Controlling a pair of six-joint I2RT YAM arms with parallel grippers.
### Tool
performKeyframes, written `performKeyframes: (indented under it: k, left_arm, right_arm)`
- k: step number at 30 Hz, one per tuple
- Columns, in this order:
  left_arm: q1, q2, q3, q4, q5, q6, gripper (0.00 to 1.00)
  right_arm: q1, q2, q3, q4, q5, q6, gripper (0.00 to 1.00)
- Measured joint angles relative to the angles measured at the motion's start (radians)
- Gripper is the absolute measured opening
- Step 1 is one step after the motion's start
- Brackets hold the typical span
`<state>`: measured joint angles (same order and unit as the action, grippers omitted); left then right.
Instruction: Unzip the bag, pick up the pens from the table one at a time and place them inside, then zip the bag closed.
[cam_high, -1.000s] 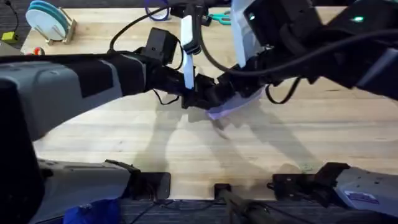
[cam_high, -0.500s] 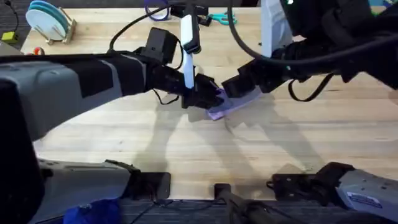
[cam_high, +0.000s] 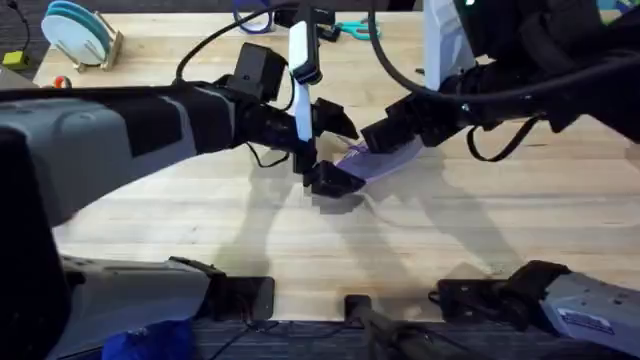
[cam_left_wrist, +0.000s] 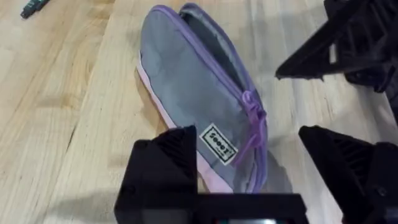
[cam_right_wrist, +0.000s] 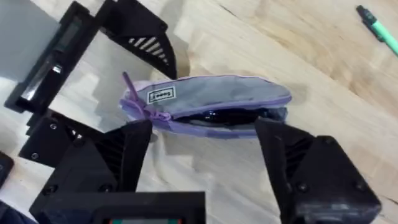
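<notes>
While bag (cam_left_wrist: 205, 118) stands upright on counter (cam_high: 480, 220), zipper half open, pull tab (cam_left_wrist: 252, 115) at label end.

- Left fingers (cam_left_wrist: 249, 177): spread wide, empty, astride bag's label end.
- Right fingers (cam_right_wrist: 202, 165): spread wide, empty, just short of bag's open edge.
- Pen (cam_right_wrist: 379, 28): on counter, well beyond right fingers.
- Step, judged: unzipping or loading.
- Next move: fetch pen, slide into mouth.

You can see a small pale label (cam_left_wrist: 219, 145) on the bag (cam_left_wrist: 193, 81); its dark lettering is too small to read with certainty.
</notes>
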<state>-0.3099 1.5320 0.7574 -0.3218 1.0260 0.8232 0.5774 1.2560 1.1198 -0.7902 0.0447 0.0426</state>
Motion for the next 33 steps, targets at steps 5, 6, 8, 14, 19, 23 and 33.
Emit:
performKeyframes:
  k: [5, 6, 8, 14, 19, 23, 33]
  left_arm:
    - [0.000, 0.000, 0.000, -0.003, 0.004, -0.016, 0.993]
    - [0.000, -0.001, 0.000, -0.003, 0.004, -0.024, 0.993]
    - [0.000, -0.004, 0.000, -0.004, 0.003, -0.045, 0.994]
    - [0.004, -0.117, 0.027, -0.089, -0.033, -0.109, 0.993]
    - [0.015, -0.277, 0.062, -0.214, -0.110, -0.124, 0.993]
    - [0.015, -0.401, 0.063, -0.331, -0.172, -0.129, 0.993]
    - [0.015, -0.665, 0.063, -0.462, -0.339, -0.371, 0.993]
  right_arm:
    - [0.000, 0.000, 0.000, 0.000, 0.014, -0.035, 0.995]
    - [0.000, 0.000, 0.000, -0.001, 0.016, -0.047, 0.995]
    - [0.000, -0.005, 0.000, -0.004, 0.017, -0.071, 0.995]
    - [-0.003, -0.038, 0.047, -0.066, 0.020, -0.153, 0.996]
    - [-0.034, -0.040, 0.124, -0.134, 0.016, -0.202, 0.996]
    - [-0.073, -0.040, 0.177, -0.187, -0.014, -0.256, 0.995]
    - [-0.124, -0.040, 0.227, -0.231, -0.093, -0.406, 0.995]
